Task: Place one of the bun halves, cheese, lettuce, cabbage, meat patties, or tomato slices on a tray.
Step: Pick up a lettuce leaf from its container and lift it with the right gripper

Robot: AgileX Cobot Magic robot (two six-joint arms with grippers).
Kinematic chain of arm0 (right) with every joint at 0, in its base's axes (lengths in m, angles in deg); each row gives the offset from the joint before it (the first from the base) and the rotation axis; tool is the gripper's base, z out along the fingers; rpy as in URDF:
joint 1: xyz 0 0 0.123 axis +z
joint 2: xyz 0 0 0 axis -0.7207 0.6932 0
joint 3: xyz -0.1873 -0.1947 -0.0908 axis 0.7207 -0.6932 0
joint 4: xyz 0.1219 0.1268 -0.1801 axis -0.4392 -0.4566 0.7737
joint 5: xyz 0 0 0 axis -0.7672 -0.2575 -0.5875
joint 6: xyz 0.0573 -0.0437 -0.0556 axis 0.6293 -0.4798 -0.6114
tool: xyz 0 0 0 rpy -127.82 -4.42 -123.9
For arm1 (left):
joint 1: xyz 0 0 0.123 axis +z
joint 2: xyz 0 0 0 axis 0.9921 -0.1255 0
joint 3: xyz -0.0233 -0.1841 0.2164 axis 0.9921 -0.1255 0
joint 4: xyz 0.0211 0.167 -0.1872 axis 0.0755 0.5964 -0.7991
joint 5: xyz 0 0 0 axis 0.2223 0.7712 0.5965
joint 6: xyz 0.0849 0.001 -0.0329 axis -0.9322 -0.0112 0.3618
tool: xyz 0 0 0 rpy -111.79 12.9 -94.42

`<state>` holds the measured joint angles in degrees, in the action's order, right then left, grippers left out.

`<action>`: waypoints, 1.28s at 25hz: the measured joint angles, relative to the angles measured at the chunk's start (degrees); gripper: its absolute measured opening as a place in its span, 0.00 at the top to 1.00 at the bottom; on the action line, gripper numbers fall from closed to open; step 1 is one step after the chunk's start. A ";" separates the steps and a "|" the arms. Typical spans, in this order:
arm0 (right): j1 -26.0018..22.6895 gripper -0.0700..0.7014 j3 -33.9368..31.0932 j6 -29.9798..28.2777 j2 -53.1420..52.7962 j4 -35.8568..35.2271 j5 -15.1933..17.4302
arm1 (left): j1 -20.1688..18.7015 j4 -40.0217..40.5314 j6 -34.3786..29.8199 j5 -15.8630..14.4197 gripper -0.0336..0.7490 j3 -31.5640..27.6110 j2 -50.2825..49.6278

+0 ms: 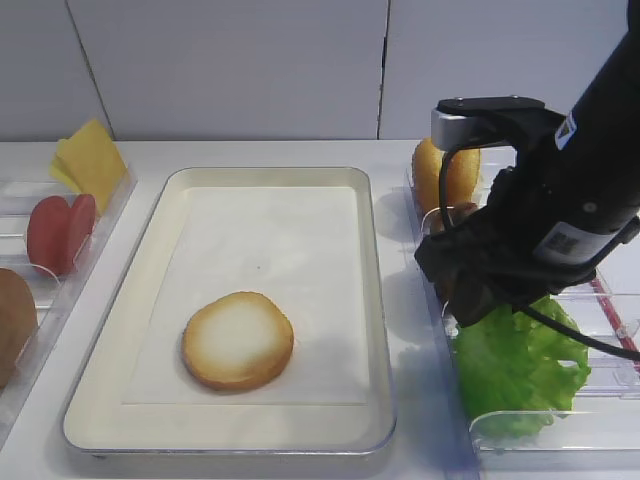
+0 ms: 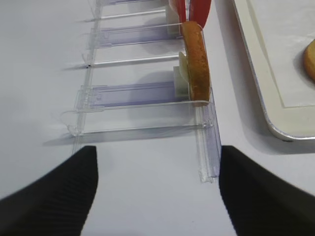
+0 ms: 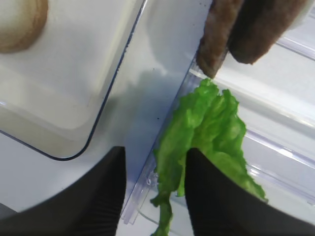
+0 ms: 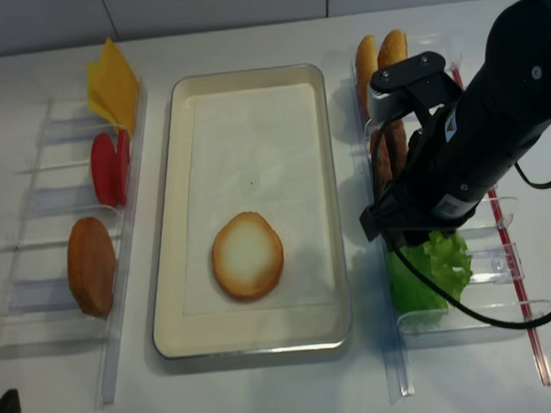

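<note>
The right hand [image 3: 152, 196] hangs over the lettuce [image 3: 206, 142], its two dark fingers [image 3: 106, 191] apart with the leaf's lower edge between them, not yet pinched. That straddle suggests lettuce is the piece meant for the tray [image 1: 375, 300]. The lettuce stands on edge in a clear bin [image 1: 545, 425] just right of the tray, which leaves a rim to grab. Further back in that bin stand meat patties [image 3: 246, 29] and bun halves [image 1: 445, 175]. On the tray's paper lies one bun half [image 1: 238, 340], cut face up. Left of the tray, another bin [image 2: 206, 142] holds cheese [image 1: 88, 160], tomato slices [image 1: 60, 232] and a bun [image 2: 196, 66]. The left hand [image 2: 157, 191] waits open above the tabletop [image 2: 39, 59].
</note>
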<state>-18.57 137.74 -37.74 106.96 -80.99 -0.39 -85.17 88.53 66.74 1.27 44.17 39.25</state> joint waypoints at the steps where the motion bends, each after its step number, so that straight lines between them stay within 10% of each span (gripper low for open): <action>1: 0.00 0.49 0.00 0.11 0.00 0.00 0.00 | 0.00 0.00 0.00 0.00 0.29 0.00 0.00; 20: 0.00 0.82 0.09 6.07 0.13 2.89 0.19 | 0.00 0.00 0.00 0.00 0.29 0.00 0.00; 32: 0.00 0.84 0.43 6.10 0.13 2.89 1.46 | 0.00 0.00 0.00 0.00 0.29 0.00 0.00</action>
<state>-18.57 138.17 -31.64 107.09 -78.09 1.07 -85.17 88.53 66.74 1.27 44.17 39.25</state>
